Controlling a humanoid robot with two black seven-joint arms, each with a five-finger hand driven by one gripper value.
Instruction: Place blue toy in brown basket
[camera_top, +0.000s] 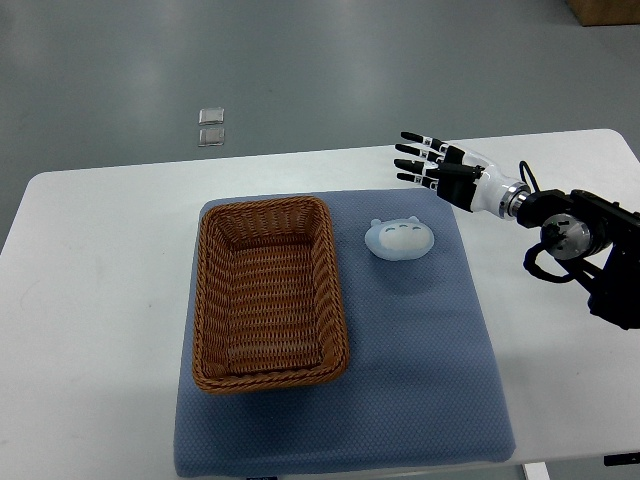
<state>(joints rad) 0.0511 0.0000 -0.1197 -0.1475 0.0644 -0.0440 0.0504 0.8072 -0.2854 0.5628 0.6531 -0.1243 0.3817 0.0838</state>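
Note:
A pale blue round toy (398, 238) with a small face lies on the blue mat (420, 380), just right of the brown wicker basket (205, 300). The basket is rectangular and holds nothing. My right hand (425, 160) hovers above and slightly right of the toy, fingers stretched out and spread toward the left, holding nothing. Its arm comes in from the right edge. The left arm does not show.
The mat lies on a white table (90, 300) whose far edge runs behind the hand. Two small clear squares (211, 126) lie on the grey floor beyond the table. A cardboard box corner (605, 10) shows at top right.

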